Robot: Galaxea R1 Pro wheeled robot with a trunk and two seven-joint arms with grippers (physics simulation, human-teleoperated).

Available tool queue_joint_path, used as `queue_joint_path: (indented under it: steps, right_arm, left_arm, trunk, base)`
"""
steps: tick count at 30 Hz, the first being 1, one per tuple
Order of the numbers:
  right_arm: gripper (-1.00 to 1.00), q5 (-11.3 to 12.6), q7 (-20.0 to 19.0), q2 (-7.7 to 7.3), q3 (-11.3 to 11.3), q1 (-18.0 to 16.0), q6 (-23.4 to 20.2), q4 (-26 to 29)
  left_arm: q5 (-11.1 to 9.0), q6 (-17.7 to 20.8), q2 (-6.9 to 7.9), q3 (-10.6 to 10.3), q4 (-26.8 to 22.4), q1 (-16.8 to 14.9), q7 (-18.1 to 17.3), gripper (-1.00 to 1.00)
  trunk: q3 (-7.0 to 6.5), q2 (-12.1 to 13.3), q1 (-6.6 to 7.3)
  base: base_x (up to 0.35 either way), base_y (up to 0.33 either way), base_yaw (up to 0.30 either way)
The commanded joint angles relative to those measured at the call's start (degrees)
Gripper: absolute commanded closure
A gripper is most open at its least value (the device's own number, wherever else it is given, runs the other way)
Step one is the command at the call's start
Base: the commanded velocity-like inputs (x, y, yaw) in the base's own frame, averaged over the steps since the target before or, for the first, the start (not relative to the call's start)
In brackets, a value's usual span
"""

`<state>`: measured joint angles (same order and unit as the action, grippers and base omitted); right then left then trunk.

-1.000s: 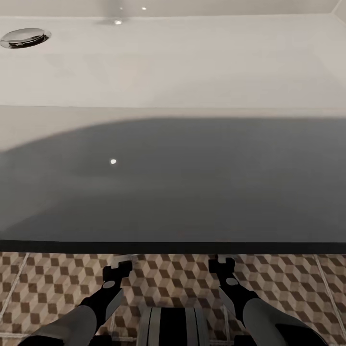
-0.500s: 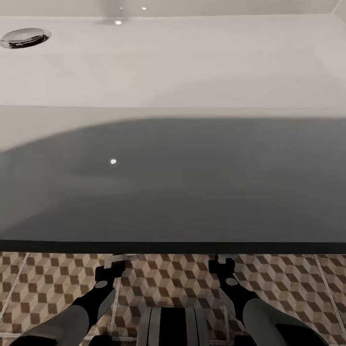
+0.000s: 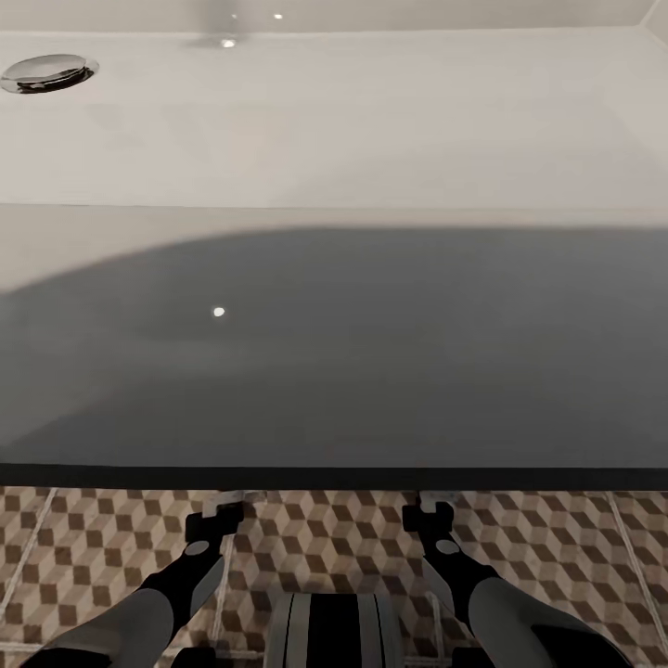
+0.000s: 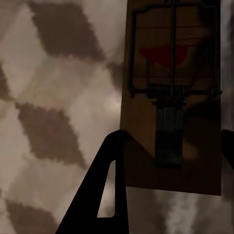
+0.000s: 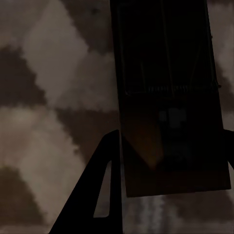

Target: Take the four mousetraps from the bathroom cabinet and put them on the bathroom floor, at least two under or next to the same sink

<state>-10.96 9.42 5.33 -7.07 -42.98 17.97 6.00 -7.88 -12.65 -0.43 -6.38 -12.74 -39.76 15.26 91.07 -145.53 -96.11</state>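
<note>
Two mousetraps are visible, one per arm. In the left wrist view, the left tool (image 4: pixel 168 151) has closed its dark fingers on either side of a flat rectangular mousetrap (image 4: pixel 170 105): a tan wooden board with a dark wire frame, a coiled spring across its middle, a grey metal tab and a red spot. Behind it lies the bathroom floor (image 4: pixel 48 122), matt tiles printed with brown, beige and cream cubes.

In the right wrist view, the right tool (image 5: pixel 170 156) grips a second mousetrap (image 5: pixel 168 92) the same way. This board sits in deep shadow, so only its rectangular outline, wire frame and spring can be made out.

From the head view, both tools (image 3: pixel 215 521) (image 3: pixel 429 516) hang low over the patterned floor (image 3: pixel 315 538), just before the dark lower edge of a large, smooth, glossy white fixture (image 3: pixel 371 139). A round chrome drain (image 3: pixel 46 71) sits at its far left corner.
</note>
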Motion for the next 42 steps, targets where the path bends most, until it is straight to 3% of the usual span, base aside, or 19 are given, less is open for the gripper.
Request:
queue_joint_path:
  steps: [1,19,42]
  right_arm:
    - [1.0,-0.48,0.07,0.03,-0.51,-0.02,0.2,-0.07]
    - [1.0,-0.31,0.07,0.01,-0.83,-0.07,0.65,-0.11]
    - [1.0,-0.14,0.07,-0.05,-0.84,-0.07,0.36,-0.11]
  left_arm:
    - [-0.66,-0.18,0.01,-0.8,0.02,-0.03,0.3,1.0]
    - [-0.29,-0.2,-0.49,-0.9,-2.78,-0.05,0.28,1.0]
    - [-0.24,-0.1,-0.79,-0.91,-2.99,-0.05,0.29,1.0]
  trunk:
    - [0.03,-0.01,0.01]
    - [0.03,-0.01,0.01]
    - [0.03,-0.01,0.01]
  base:
    - [0.0,0.0,0.0]
    - [0.0,0.0,0.0]
    - [0.0,0.0,0.0]
